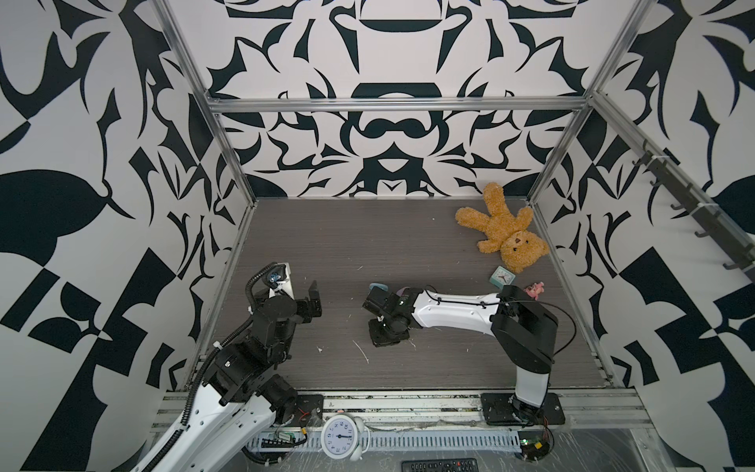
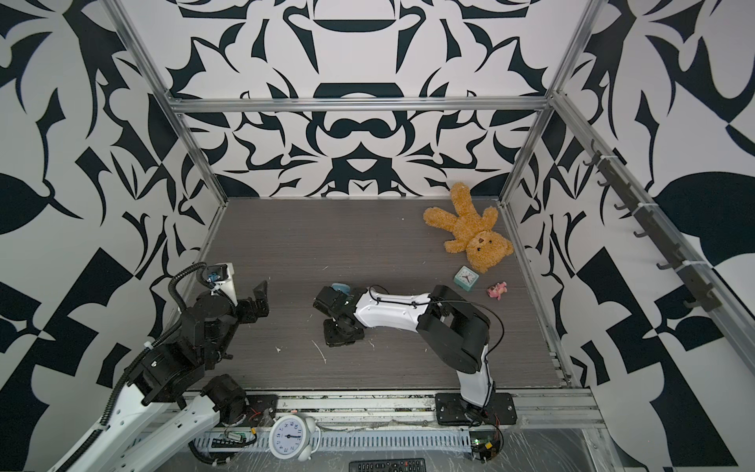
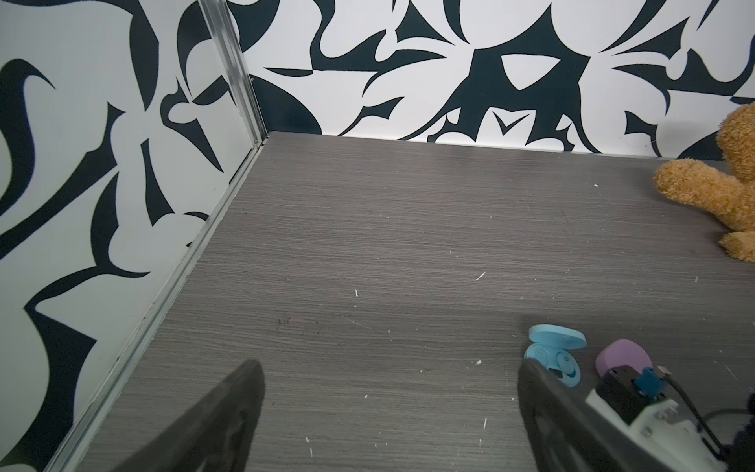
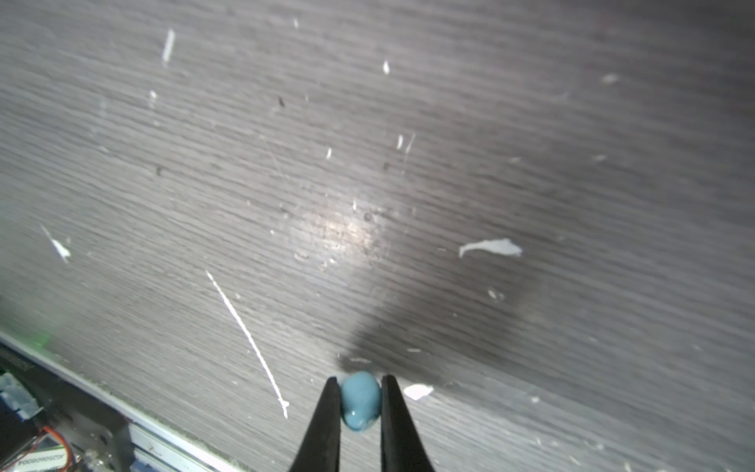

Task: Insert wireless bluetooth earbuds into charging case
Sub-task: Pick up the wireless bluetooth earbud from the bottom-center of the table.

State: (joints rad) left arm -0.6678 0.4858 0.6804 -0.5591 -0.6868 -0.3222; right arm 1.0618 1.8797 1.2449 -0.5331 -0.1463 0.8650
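Pinching a tiny pale blue bean-shaped plastic earbud (image 4: 361,402) in the right gripper (image 4: 360,379), with both thin black fingertips (image 4: 327,408) pressed against its opposite sides. Impossible to tell whether lifted off the grey wood-grain table (image 1: 367,245) or resting on it. Around it, only white scraps and flecks.

Reaching in with the white-and-black right arm (image 1: 449,312), stretched low and nearly level toward the open pale blue oval plastic charging case (image 3: 555,351), with the elbow raised and the wrist bent steeply down. Thereby keeping the pinched bud near that case, on its robot-facing side, not over it.

Just right of the blue case, a pale purple oval case (image 3: 623,359), partly hidden behind the right arm's wrist.

Holding the black left arm (image 1: 278,314) folded back, well to the left of the blue case, with the left gripper (image 3: 390,363) spread wide over bare table and clasping nothing. In the left wrist view, the blue case just beside one dark finger.

Well behind and to the right of the blue case, a brown plush teddy bear (image 1: 502,233) lying flat.
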